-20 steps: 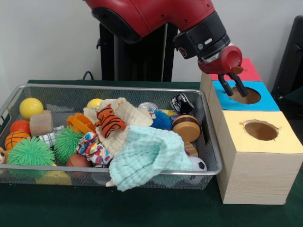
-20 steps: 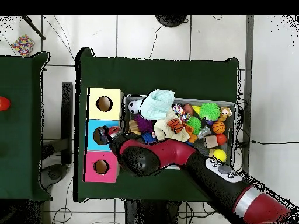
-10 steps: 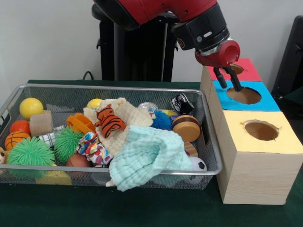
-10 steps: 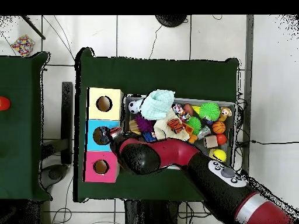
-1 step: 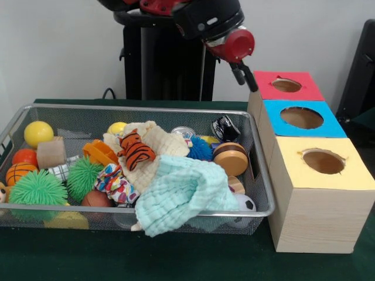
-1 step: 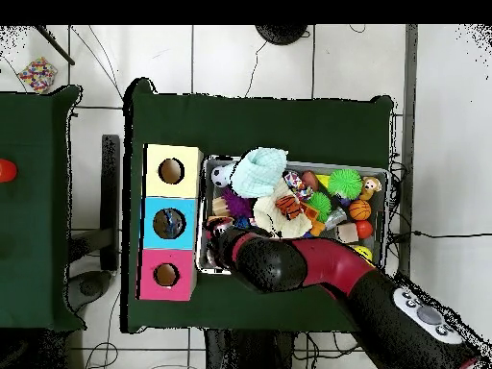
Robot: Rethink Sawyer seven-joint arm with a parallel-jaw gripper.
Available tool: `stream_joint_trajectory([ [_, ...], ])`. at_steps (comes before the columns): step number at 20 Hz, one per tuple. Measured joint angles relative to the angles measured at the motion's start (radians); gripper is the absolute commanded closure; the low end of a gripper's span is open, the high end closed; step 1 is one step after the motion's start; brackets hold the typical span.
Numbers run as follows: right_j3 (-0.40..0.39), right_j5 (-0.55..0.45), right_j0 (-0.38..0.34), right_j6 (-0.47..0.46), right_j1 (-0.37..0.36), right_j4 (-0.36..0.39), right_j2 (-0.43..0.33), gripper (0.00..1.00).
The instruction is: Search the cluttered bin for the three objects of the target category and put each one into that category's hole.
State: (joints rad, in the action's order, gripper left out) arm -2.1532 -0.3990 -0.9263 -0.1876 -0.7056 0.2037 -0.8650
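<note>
- Wire bin (image 5: 261, 175) on the green table (image 5: 176, 260), crammed with toys: a tiger plush (image 5: 137, 149) on a cream cloth (image 5: 158, 140), a mint cloth (image 5: 181, 193) at the near rim.
- Three-hole box (image 5: 310, 216) just beside it: red hole (image 5: 286, 85), blue hole (image 5: 302, 117), yellow hole (image 5: 323, 161).
- Gripper (image 5: 245, 76) hangs above the bin's far corner beside the red section; its claw is parted and carries nothing.

No readable text, label or number — on bin, boxes or toys.
</note>
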Motion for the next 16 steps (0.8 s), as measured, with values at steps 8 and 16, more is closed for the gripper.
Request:
stream_joint_trajectory([
  [8, 0.0, 0.006, -0.035, 0.0, 0.021, -0.007, -0.006, 0.0],
  [16, 0.001, 0.077, 0.024, 0.0, 0.085, 0.026, 0.031, 0.0],
])
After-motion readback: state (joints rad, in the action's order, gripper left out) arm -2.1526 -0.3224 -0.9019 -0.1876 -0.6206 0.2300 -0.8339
